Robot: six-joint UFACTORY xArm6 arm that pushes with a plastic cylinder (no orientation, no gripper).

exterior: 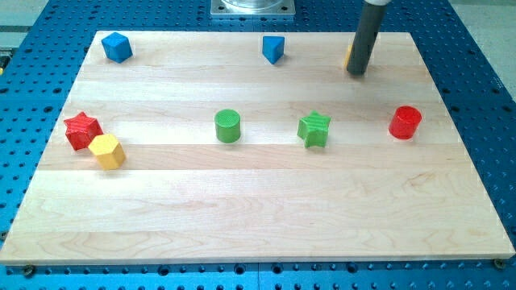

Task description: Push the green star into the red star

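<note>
Green star (pixel 314 129) sits mid-board, with the red star (pixel 82 130) way off at the view's left edge. Our tip (pixel 356 72) is touching no star, up and right of it, maybe hiding something orange; we'd need its right side.

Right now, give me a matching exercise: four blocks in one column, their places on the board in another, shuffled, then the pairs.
Blocks:
1. green star
2. red star
3. red cylinder
4. blue cube

Places:
A. top left corner
B. far right, middle row
C. left edge, touching the yellow block
D. right of the green cylinder

Pairs: 1-D, 2-C, 3-B, 4-A

My tip is near the view's top right, away from all four.
</note>
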